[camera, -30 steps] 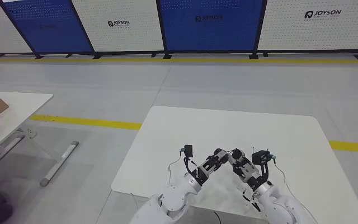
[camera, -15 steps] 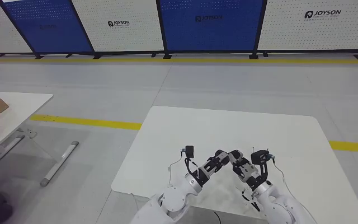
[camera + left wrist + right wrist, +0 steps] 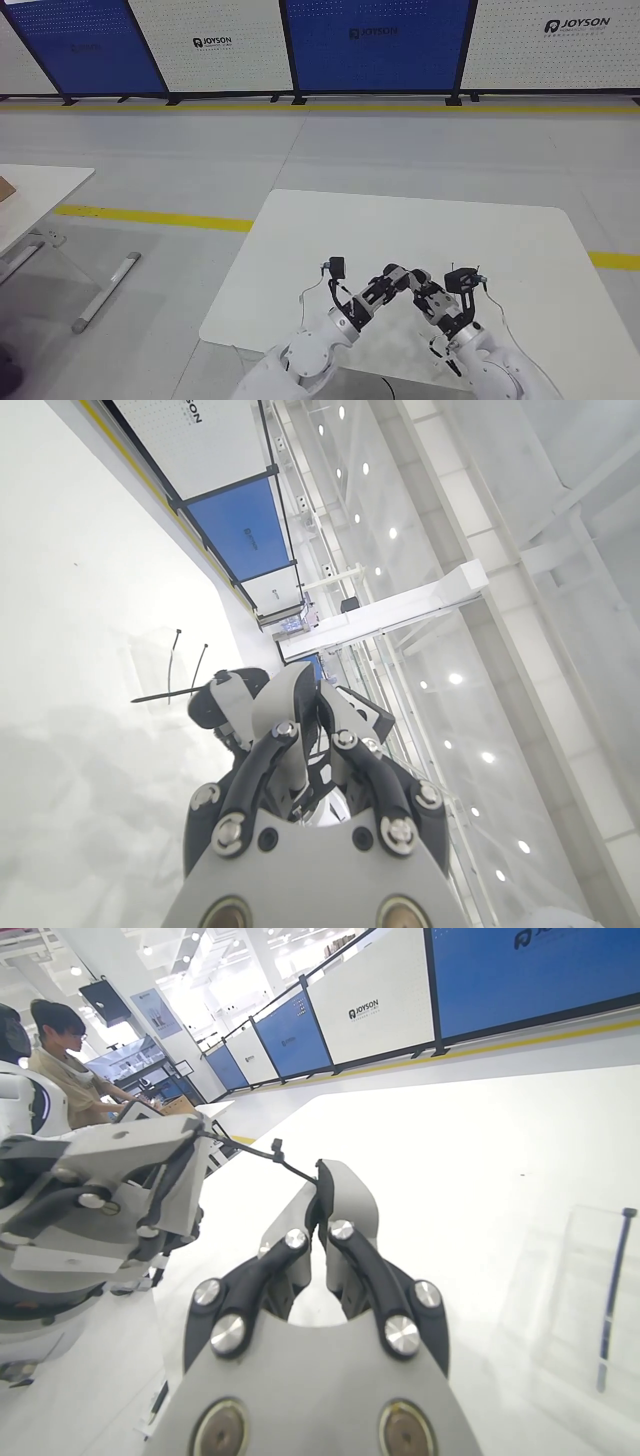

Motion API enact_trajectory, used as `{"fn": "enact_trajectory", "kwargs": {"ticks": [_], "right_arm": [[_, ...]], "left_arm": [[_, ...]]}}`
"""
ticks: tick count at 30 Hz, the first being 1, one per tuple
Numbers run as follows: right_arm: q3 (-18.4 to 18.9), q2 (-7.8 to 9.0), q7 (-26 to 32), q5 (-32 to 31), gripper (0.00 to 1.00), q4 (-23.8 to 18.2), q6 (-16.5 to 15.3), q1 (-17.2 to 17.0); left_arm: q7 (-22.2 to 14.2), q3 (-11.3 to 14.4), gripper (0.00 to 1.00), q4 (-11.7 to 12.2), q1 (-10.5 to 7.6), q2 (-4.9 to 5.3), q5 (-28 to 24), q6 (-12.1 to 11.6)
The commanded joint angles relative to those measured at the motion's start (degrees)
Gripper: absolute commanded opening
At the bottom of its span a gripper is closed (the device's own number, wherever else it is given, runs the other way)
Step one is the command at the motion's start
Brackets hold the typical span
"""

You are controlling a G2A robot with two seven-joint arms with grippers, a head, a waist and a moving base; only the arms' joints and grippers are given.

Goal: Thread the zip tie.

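Left arm: we see it angled in from the near edge of the tabletop [image 3: 500, 230]. The left end effector [image 3: 312, 685] is raised off the surface, its fingers pressed together on one end of the zip tie [image 3: 250, 1151].
Right arm: it leans inward to meet the left. The right end effector [image 3: 318, 1178] sits just beside the other, its dark-padded fingers clamped on the strap's far end.
End effector build: pale grey plates, black link bars, shiny round bolts.
Zip tie: a thin black plastic strap, held in the air almost straight between the two. Its small square head [image 3: 276, 1146] sits near mid-span, and we cannot tell whether the strap passes through it.
Tabletop: white, smooth, with rounded corners.
Clear tray [image 3: 580, 1238]: flat and transparent, on the tabletop apart from the arms, with a second zip tie [image 3: 614, 1288] lying straight in it.
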Motion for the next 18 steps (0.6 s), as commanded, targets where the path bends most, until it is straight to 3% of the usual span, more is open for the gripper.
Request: {"fn": "enact_trajectory", "kwargs": {"ticks": [1, 8, 9, 10, 18], "right_arm": [[-0.2, -0.07, 0.1, -0.3, 0.0, 0.0, 0.1, 0.1], [-0.5, -0.3, -0.1, -0.1, 0.0, 0.2, 0.0, 0.2], [-0.2, -0.3, -0.4, 0.7, 0.37, 0.1, -0.1, 0.0], [0.3, -0.3, -1.1, 1.5, 1.0, -0.2, 0.2, -0.3], [8.0, 0.71, -9.4, 3.2, 1.0, -6.1, 0.2, -7.7]], "left_arm": [[-0.2, -0.2, 0.0, -0.8, 0.45, 0.06, 0.2, 0.0], [-0.4, -0.8, 0.0, -1.6, 1.26, 0.17, 0.7, 0.0], [0.3, -1.1, 0.0, -1.4, 1.3, 0.13, 0.3, 0.0], [0.6, -1.3, 0.0, -1.4, 1.31, 0.11, -0.1, 0.0], [0.1, -6.0, 0.0, -5.1, 4.2, 0.47, -3.7, 0.0]]}}
